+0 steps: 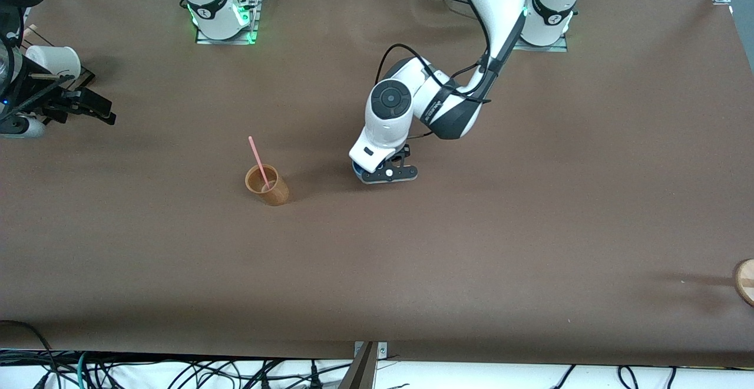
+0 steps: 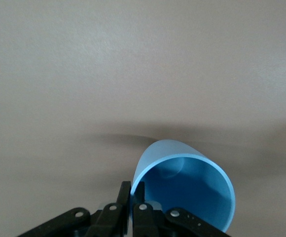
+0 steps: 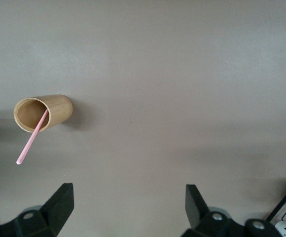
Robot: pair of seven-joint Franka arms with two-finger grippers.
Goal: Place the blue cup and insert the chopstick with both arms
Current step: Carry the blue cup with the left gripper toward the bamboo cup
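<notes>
I'm holding the left tool [image 1: 389,172] pinching the blue cup's [image 2: 185,190] rim low over mid-surface [image 1: 530,212] for placing, while the right tool [image 3: 128,207] is waiting spread at its end, chopstick [image 1: 258,162] sitting in the brown cup [image 1: 268,185].

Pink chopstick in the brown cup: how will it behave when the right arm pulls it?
The chopstick looks thin, straight and probably stiff and light. It leans on the brown cup's rim, so a sideways pull may tip the cup. The open right gripper waits apart.
</notes>
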